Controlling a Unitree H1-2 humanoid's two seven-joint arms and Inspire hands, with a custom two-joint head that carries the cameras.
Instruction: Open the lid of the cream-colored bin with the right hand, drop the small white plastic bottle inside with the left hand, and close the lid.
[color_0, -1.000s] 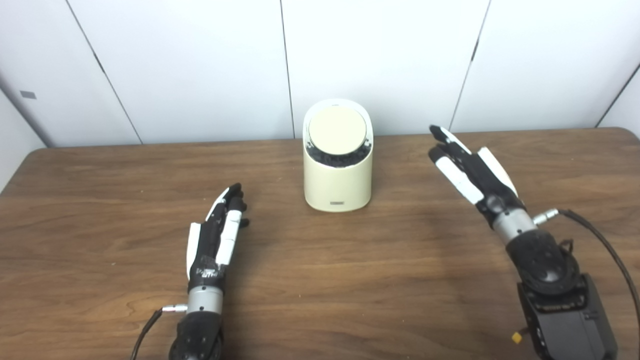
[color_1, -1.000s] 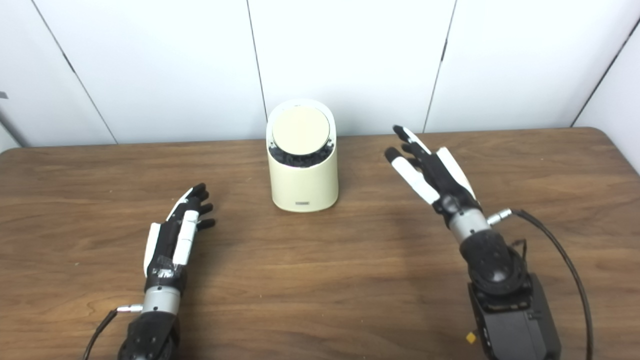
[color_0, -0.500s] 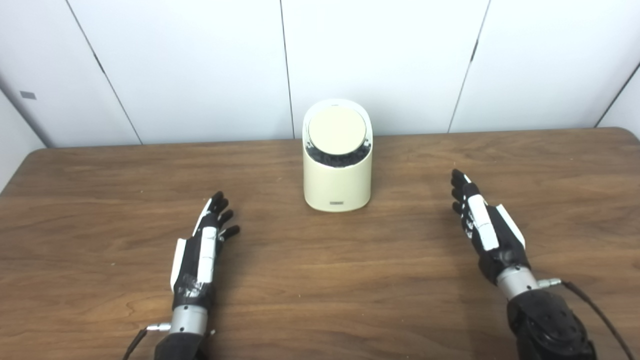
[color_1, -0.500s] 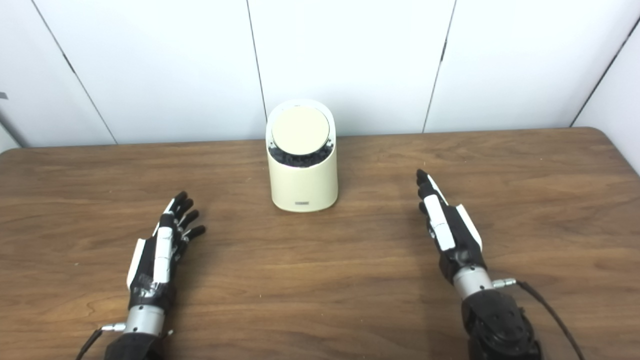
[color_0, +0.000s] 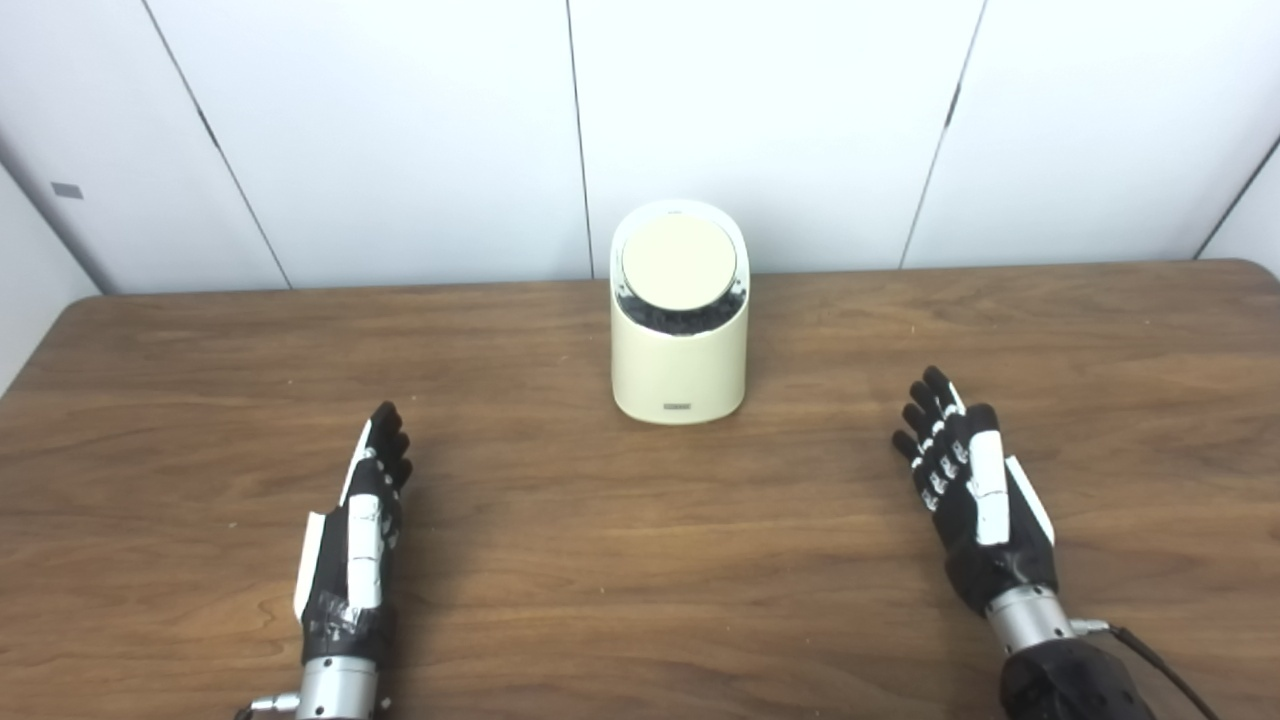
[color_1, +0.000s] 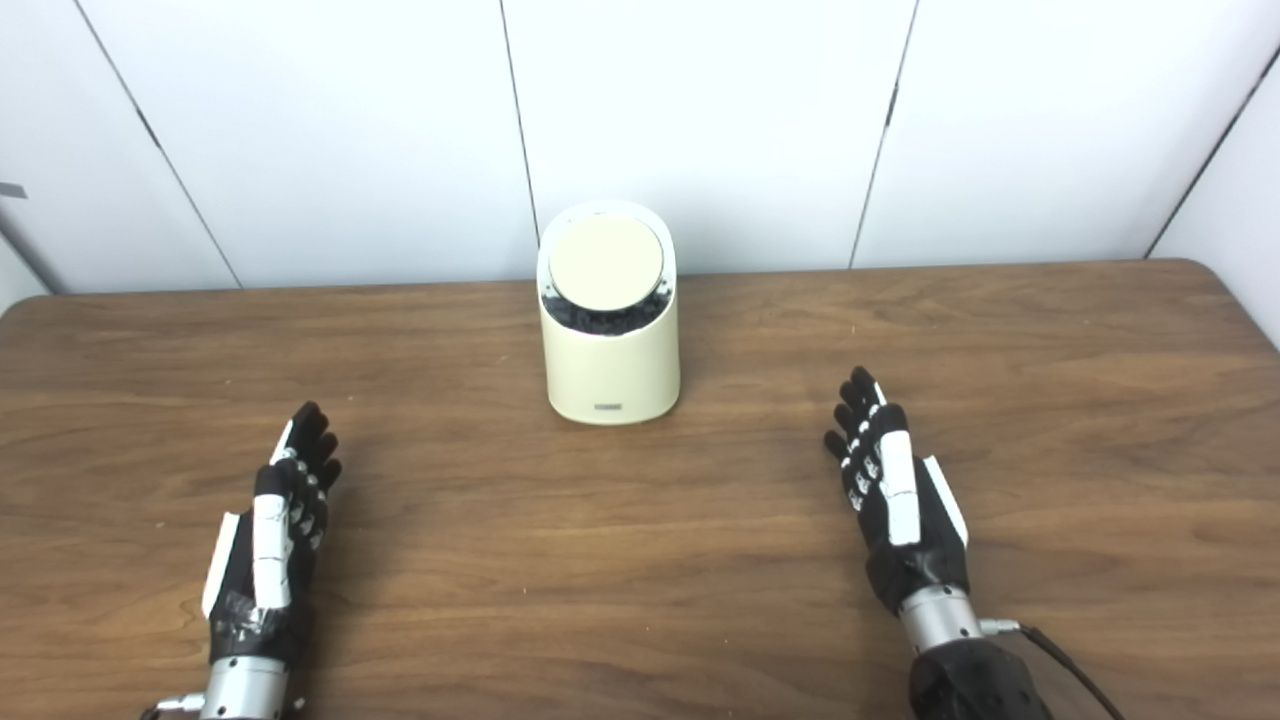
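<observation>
The cream bin (color_0: 680, 330) is standing mid-bench, lid (color_0: 678, 265) shut; no bottle is showing, so the task looks finished. The left hand (color_0: 355, 535) and right hand (color_0: 975, 490) are held empty in the air, fingers extended and apart; nothing more seems called for.

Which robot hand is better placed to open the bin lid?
Right, narrowly: both open, apart from the bin, but the right robot hand is nearer the lid than the left robot hand.

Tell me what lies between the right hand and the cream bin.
Only bare table separates the right hand from the cream bin; both eye views show this.
</observation>
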